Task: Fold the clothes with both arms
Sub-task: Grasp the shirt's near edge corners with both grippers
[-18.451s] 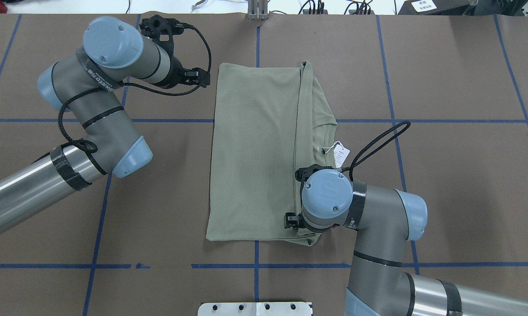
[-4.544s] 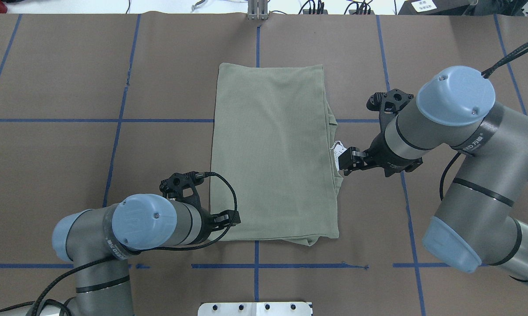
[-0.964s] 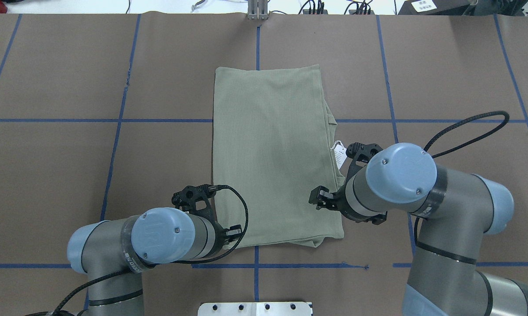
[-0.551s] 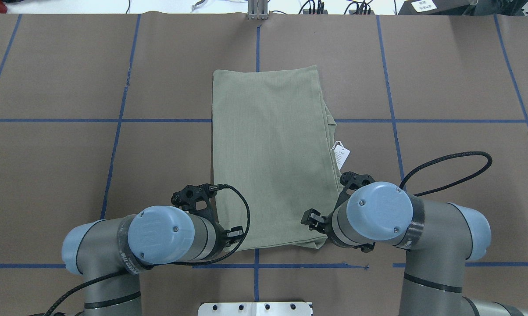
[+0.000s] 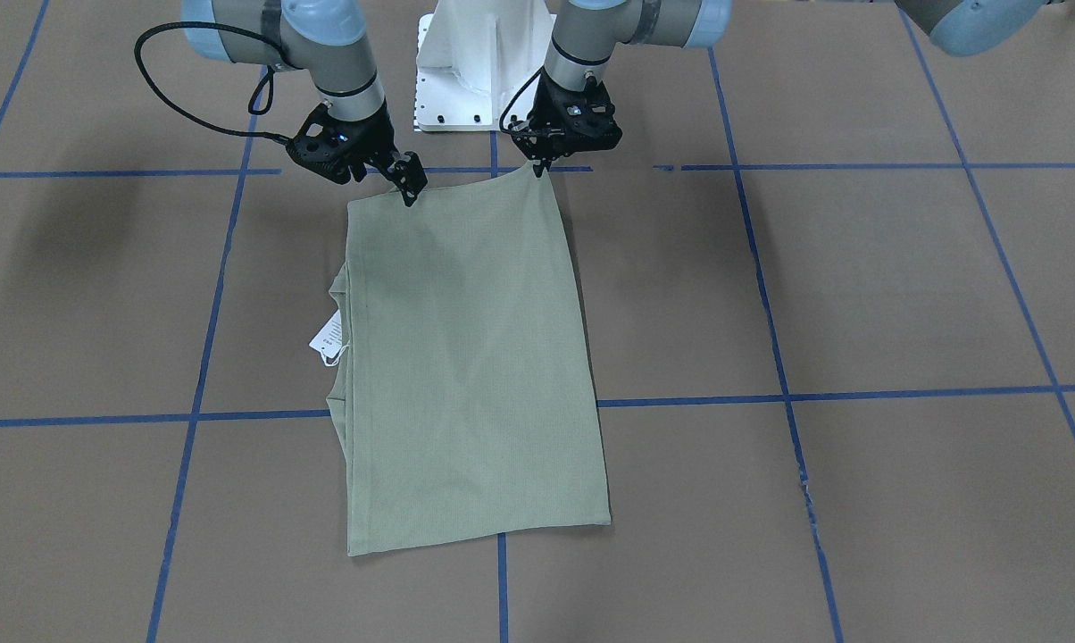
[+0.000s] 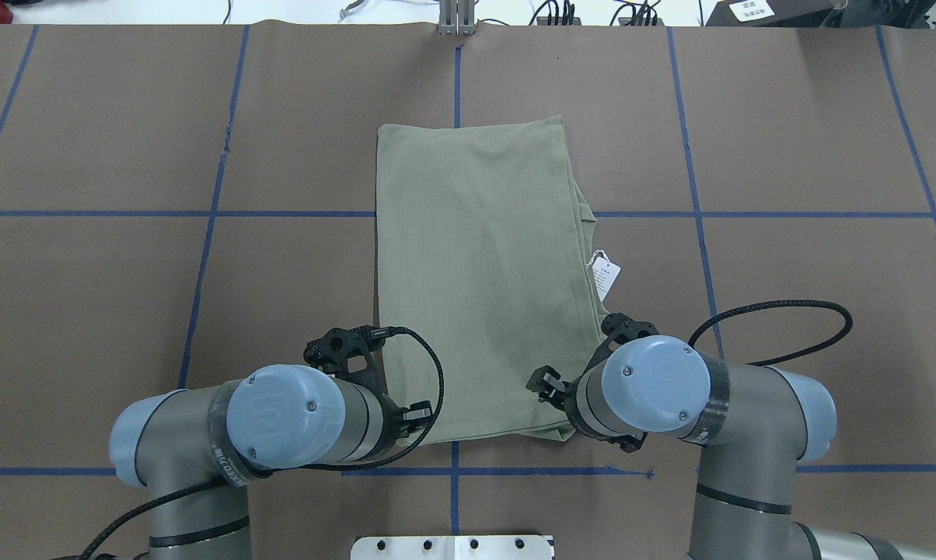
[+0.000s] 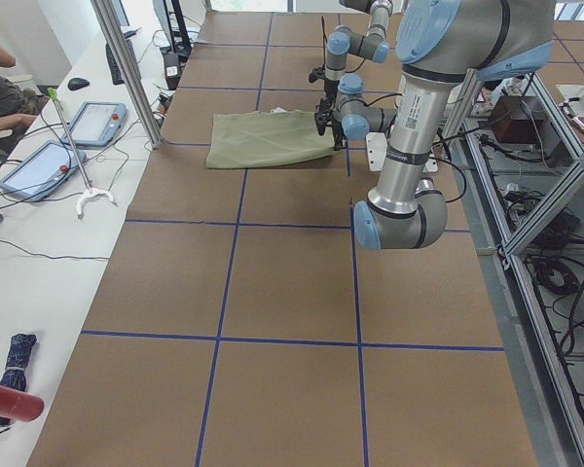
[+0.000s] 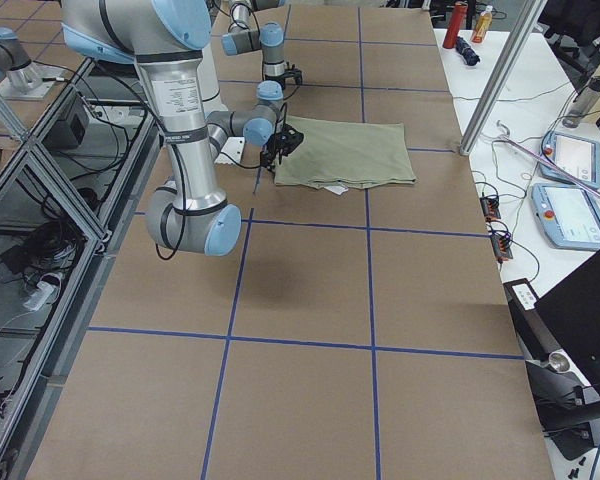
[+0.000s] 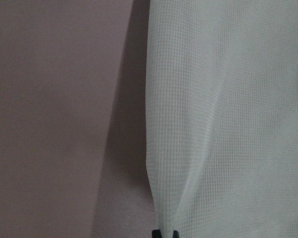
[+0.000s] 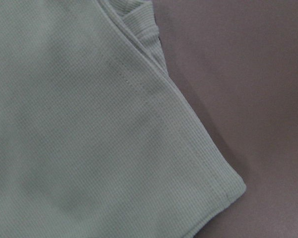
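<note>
1. The sage-green shirt [image 5: 466,357] lay folded into a long rectangle in the middle of the table. Its layered edges and white paper tag [image 5: 328,335] stuck out on the robot's right side.
2. The left gripper [image 5: 537,165] was clamped on the shirt's near-robot left corner, and the fabric peaked up into the tips.
3. The right gripper [image 5: 408,189] sat at the same near-robot hem, towards the right corner. It was released. Its wrist view showed only cloth and a corner.
4. The brown table [image 5: 859,286] had a grid of blue tape lines [image 5: 859,393].
</note>
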Controlling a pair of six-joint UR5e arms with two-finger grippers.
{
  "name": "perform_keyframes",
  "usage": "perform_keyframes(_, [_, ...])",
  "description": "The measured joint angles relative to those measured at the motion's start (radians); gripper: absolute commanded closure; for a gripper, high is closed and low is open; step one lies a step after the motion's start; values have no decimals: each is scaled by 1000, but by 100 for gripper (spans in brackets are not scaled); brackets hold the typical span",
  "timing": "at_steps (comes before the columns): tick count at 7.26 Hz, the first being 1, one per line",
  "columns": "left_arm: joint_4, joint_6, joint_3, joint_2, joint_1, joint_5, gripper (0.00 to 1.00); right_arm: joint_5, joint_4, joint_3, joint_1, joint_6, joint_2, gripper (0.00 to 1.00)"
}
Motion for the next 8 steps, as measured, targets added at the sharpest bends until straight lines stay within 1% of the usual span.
perform_keyframes(3, [0,0,0,-3,0,0,100,-1,4,-32,-3,21,-1,0])
perform_keyframes(7, [1,0,0,-6,0,0,100,-1,5,-47,-13,29,-1,0])
perform_keyframes(8, [1,1,-1,-6,0,0,100,-1,5,-49,-15,29,-1,1])
